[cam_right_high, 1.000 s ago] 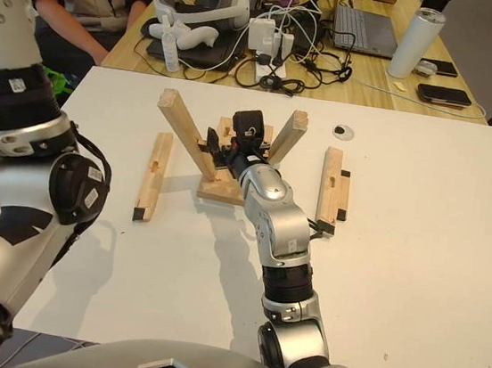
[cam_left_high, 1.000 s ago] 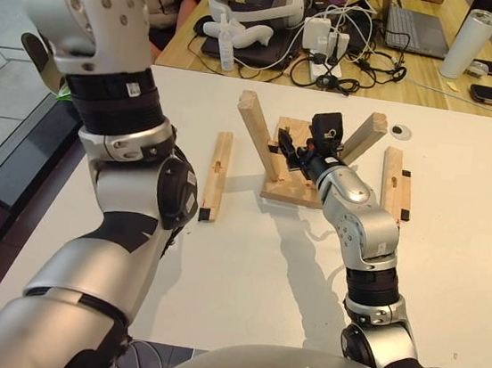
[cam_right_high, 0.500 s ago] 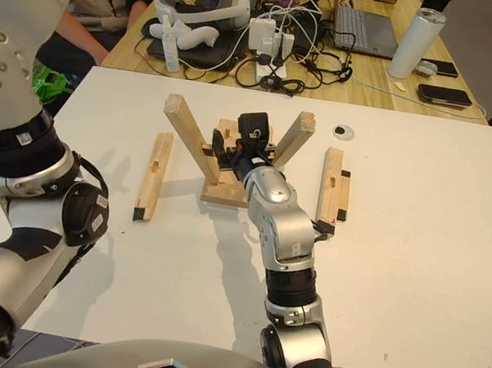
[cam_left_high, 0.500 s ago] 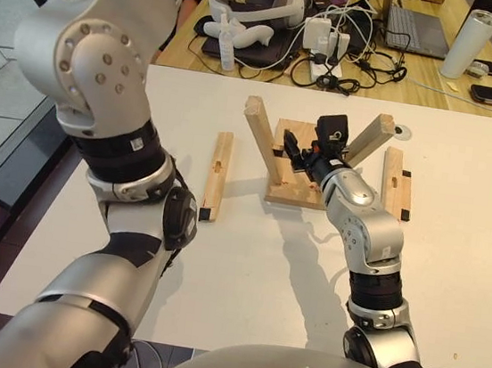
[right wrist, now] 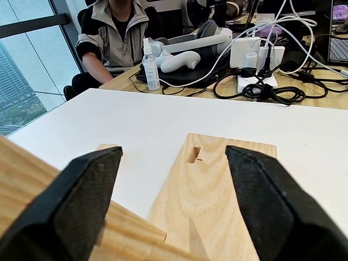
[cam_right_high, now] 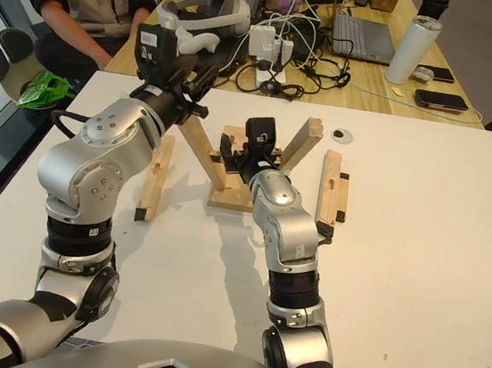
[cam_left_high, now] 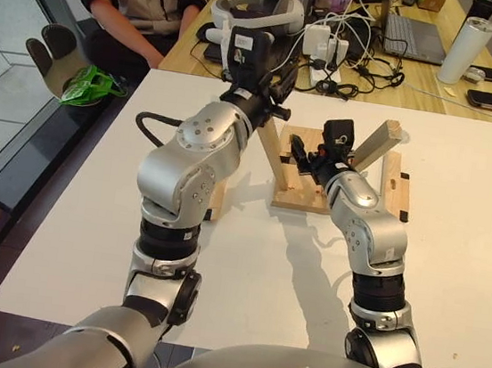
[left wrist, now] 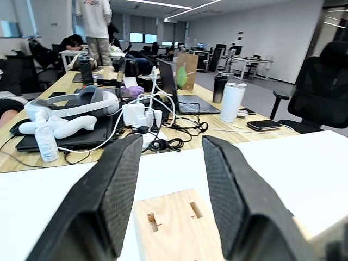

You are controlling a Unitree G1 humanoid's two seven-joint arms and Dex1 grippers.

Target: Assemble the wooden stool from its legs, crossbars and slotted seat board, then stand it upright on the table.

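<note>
Seat board [cam_left_high: 294, 194] lies flat on the table [cam_left_high: 452, 263] in our head views, two legs [cam_left_high: 273, 147] slanting up from it; left gripper [cam_left_high: 280, 85] and right gripper [cam_left_high: 302, 155] hover close above. Our left wrist view shows its fingers [left wrist: 117, 190] partly open, empty. Our right wrist view shows the same: fingers [right wrist: 89, 190] partly open, nothing held, board beneath.

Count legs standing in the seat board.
2. The left leg slants up from the seat board's left side, the right leg from its right side. The right gripper covers part of the board; none seems hidden.
</note>
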